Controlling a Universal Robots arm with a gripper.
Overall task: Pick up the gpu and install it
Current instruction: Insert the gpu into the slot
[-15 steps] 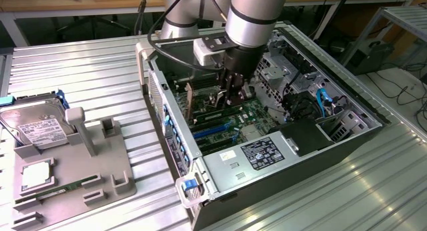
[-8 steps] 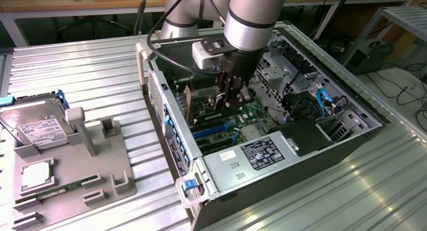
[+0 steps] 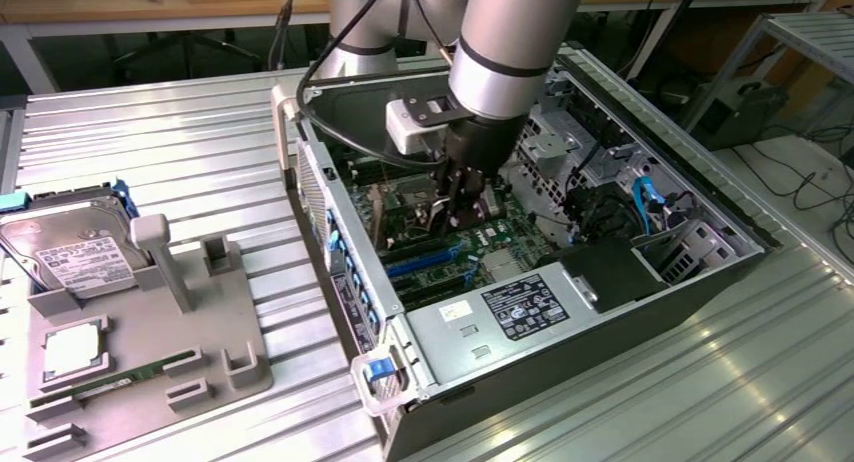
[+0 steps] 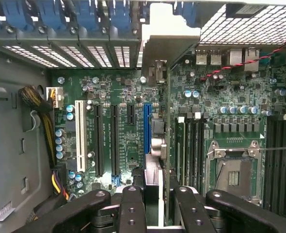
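- Progress: the pick-up part looks done. The gpu [image 4: 158,121] is off the parts holder and inside the open computer case [image 3: 694,282], held on edge over the motherboard [image 4: 119,141].
- Gripper [image 3: 451,210] reaches down into the case; in the wrist view its two black fingers [image 4: 131,208] sit on either side of the card's near edge, closed on it.
- Card position relative to the motherboard: it stands upright and edge-on, just beside the blue expansion slot [image 4: 146,128], with its pale metal bracket [image 4: 168,30] up against the case's rear slot openings. Whether the edge connector is fully seated in a slot, I cannot tell; the jaws hold the card, so I judge installation unfinished.
- Materials, gpu: thin flat board, dark green edge, a silvery-beige sheet-metal bracket bent at a right angle.
- Motherboard: matte green laminate, studded with small cylindrical capacitors; long narrow slots in black, one white [image 4: 78,136], one blue; a square metal-framed CPU socket [image 4: 232,172], empty.
- Case: dark painted sheet steel, perforated rear grille, blue plastic slot clips along the back.
- Outside the case, on the exterior view's left: a grey moulded parts holder [image 3: 200,332] carrying a silver boxy hard drive [image 3: 67,247]; all rests on a ribbed aluminium table [image 3: 174,142], shiny and grooved.
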